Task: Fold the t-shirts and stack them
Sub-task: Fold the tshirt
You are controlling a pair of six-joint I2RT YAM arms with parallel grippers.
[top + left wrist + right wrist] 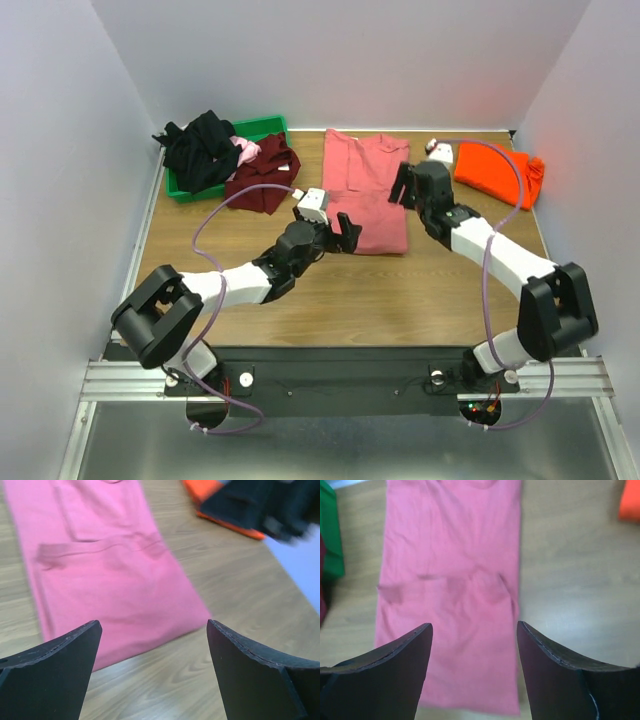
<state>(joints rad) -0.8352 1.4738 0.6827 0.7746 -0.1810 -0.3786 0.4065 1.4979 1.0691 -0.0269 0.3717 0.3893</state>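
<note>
The salmon-pink t-shirt (pixel 366 192) lay flat in a long strip. Left gripper (pixel 152 626) gaped wide near it, empty; right gripper (pixel 475 625) stood parted too, gripping nothing.

salmon t-shirt (pixel 365 190) folded lengthwise, flat

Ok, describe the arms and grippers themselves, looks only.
The left arm and right arm have white links between bulky black joints. A thin purple cable loops along each. The left gripper and right gripper are black, each with two flat wedge-shaped fingers. A small white camera box sits on the left wrist.
</note>
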